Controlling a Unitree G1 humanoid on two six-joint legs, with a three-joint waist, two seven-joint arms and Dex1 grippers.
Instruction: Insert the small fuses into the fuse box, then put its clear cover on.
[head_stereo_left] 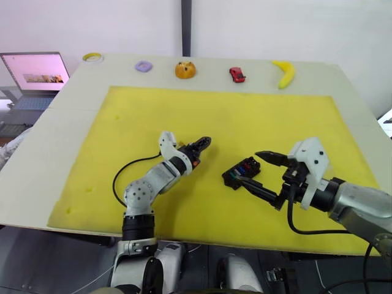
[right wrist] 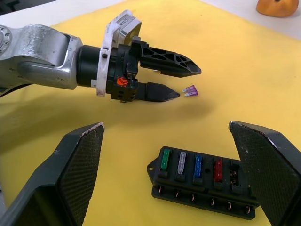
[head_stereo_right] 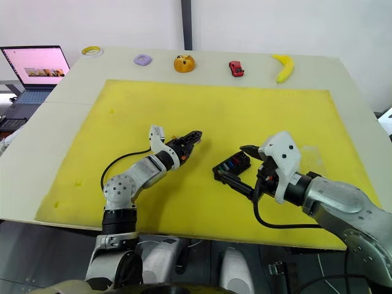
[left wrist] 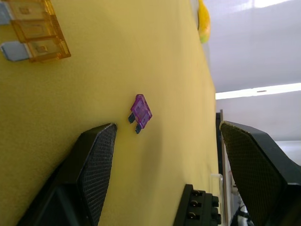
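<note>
The black fuse box [right wrist: 202,181] lies on the yellow mat [head_stereo_left: 122,122] between the wide-spread fingers of my open right gripper [head_stereo_left: 251,169], untouched by them. Green, clear-grey, blue and red fuses stand in its slots. One small purple fuse [right wrist: 190,91] lies loose on the mat just off the fingertips of my left gripper [head_stereo_left: 203,146], which is open and holds nothing. In the left wrist view that purple fuse [left wrist: 140,111] sits ahead of the gap, with amber fuses [left wrist: 37,28] nearer the camera. A faint transparent patch [head_stereo_right: 312,153] beyond my right wrist may be the clear cover.
Along the table's far edge stand a tape roll [head_stereo_left: 92,57], a purple ring [head_stereo_left: 143,66], an orange fruit [head_stereo_left: 185,70], a red toy car [head_stereo_left: 237,75] and a banana [head_stereo_left: 285,73]. A laptop [head_stereo_left: 37,76] sits off the table's left.
</note>
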